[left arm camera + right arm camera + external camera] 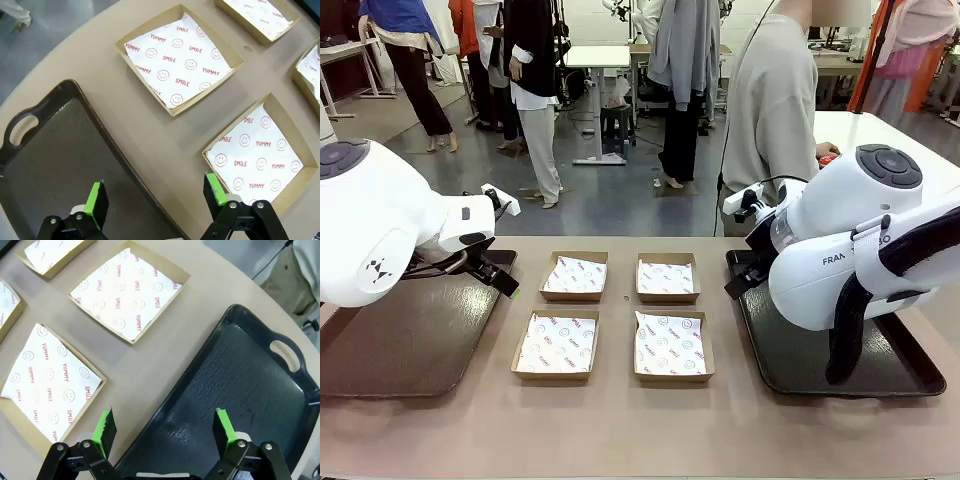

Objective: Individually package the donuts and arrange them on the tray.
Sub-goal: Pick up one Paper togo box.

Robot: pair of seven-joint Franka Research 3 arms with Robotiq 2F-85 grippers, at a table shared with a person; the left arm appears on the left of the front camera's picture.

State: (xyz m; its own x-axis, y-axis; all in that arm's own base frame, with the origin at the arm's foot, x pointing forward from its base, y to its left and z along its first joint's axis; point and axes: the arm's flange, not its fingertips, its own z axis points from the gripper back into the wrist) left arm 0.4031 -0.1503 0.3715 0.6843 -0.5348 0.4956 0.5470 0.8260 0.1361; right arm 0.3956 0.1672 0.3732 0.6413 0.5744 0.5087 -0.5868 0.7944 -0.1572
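Hovering with both sets of fingers spread wide and nothing between them: the left gripper point(154, 190) hangs over the inner edge of the left dark tray point(60, 150), and the right gripper point(164, 417) over the edge of the right dark tray point(240, 370). Between the trays sit four cardboard boxes point(557, 345) in a two-by-two square, each lined with SMILE/YUMMY paper point(182, 55). As for donuts, all I can make out is a red blob point(828, 157) on the far table edge beside the person point(770, 110), too small to call
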